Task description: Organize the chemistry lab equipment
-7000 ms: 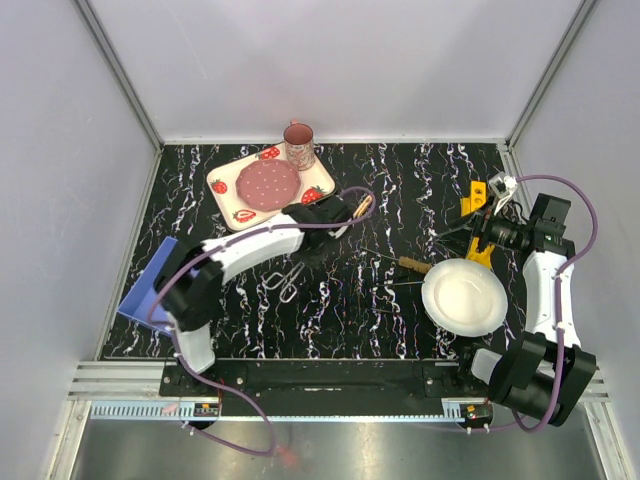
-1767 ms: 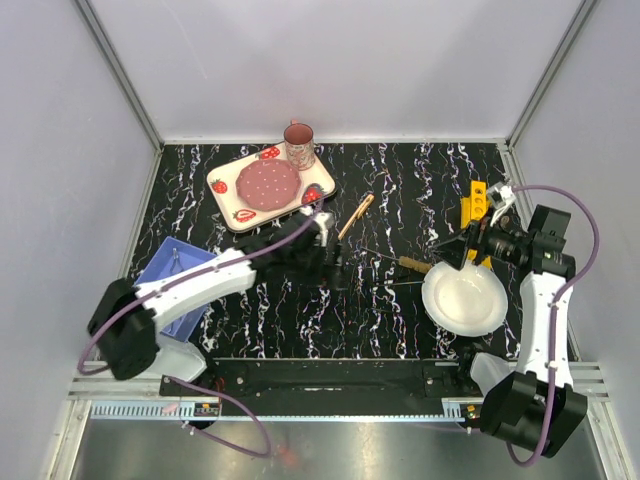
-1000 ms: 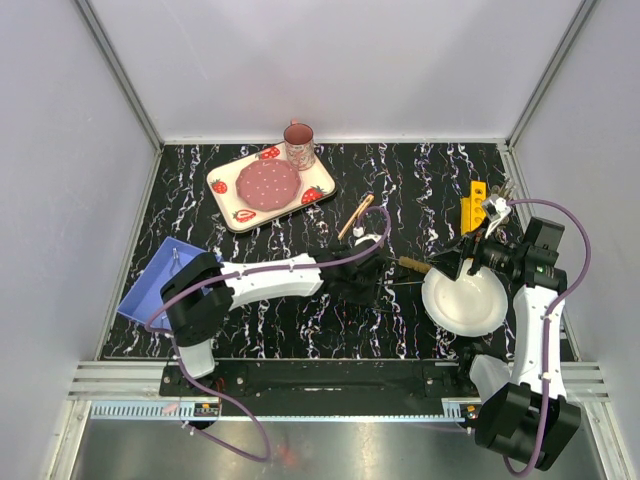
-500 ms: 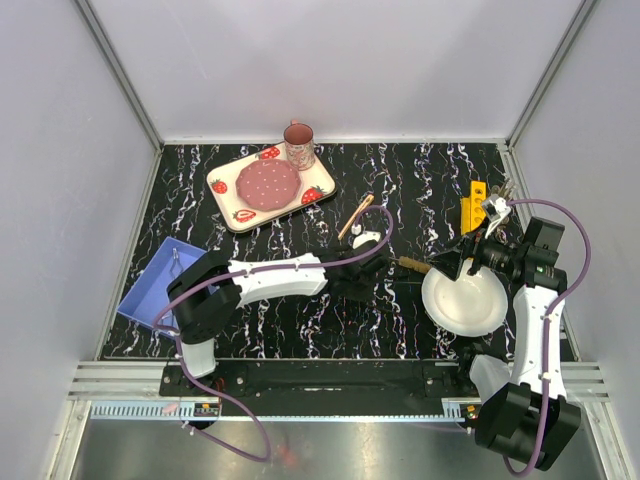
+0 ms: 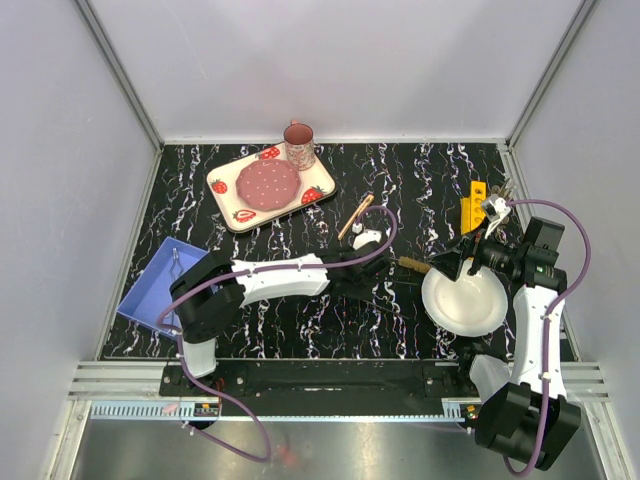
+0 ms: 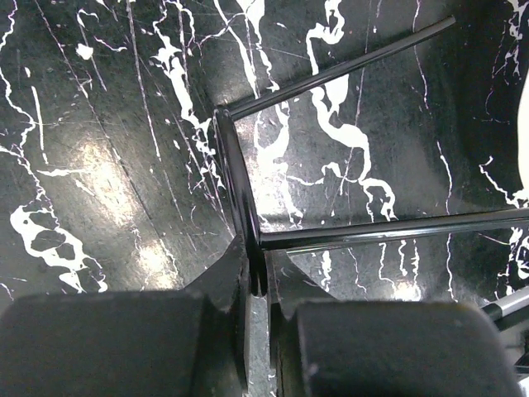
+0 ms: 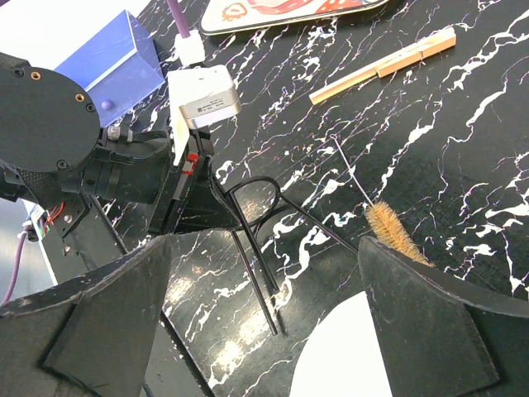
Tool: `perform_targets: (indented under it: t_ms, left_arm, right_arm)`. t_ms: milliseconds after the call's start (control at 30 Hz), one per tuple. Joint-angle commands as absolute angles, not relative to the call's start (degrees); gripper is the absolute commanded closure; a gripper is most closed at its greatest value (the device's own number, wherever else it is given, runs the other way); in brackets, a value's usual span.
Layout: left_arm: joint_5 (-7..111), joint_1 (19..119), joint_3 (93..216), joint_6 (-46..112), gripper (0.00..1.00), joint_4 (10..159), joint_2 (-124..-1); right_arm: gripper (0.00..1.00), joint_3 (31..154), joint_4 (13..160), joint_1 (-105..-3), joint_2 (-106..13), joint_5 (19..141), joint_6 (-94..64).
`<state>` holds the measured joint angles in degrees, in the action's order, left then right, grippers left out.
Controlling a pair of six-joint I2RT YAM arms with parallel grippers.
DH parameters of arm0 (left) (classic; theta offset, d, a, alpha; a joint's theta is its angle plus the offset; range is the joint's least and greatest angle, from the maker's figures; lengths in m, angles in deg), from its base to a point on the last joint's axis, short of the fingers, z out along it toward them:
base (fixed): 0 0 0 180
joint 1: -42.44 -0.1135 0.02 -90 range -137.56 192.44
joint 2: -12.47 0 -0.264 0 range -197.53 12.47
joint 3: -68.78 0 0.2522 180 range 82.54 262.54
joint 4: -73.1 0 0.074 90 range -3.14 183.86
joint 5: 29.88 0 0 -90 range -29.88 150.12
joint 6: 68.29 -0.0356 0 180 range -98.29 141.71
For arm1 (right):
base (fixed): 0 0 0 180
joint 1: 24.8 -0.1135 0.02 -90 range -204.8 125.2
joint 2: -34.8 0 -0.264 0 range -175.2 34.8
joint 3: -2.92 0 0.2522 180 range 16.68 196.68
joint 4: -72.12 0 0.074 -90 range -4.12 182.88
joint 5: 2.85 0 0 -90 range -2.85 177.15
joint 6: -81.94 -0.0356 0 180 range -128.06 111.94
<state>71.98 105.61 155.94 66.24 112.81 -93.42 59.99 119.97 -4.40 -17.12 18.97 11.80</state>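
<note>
bin: blue plastic bin (image 5: 150, 292) at the surface's left edge, thin metal piece (image 5: 176, 262) inside | tripod: black metal tripod stand (image 6: 235, 182) mid-surface, left of the round white plate (image 5: 465, 300), looped end pinched in left claw (image 6: 258, 279) | right claw (image 7: 263, 281): spread wide above the plate's rim

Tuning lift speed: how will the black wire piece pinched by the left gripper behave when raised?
Probably light and stiff: the black wire piece is thin bent rod. The left gripper pinches only its loop, so the long free legs may swing or pivot. Smooth round wire could slip.
</note>
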Motion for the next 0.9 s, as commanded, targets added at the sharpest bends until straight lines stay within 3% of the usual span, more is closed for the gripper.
perform_targets:
  t_ms: [0,567,867]
  left_arm:
    - [76.1,106.3,155.5,64.3,1.0,110.6,-90.5]
    - [81.7,104.1,138.1,62.3,1.0,114.2,-62.6]
    - [79.1,77.9,124.7,63.3,1.0,119.8,-31.3]
  right_arm:
    - [0.0,60.7,119.1,-4.7,-17.2,18.1,13.0]
    - [0.0,61.2,120.0,-4.6,-17.6,18.0,14.0]
    - [0.0,61.2,120.7,-4.7,-17.1,18.1,14.8]
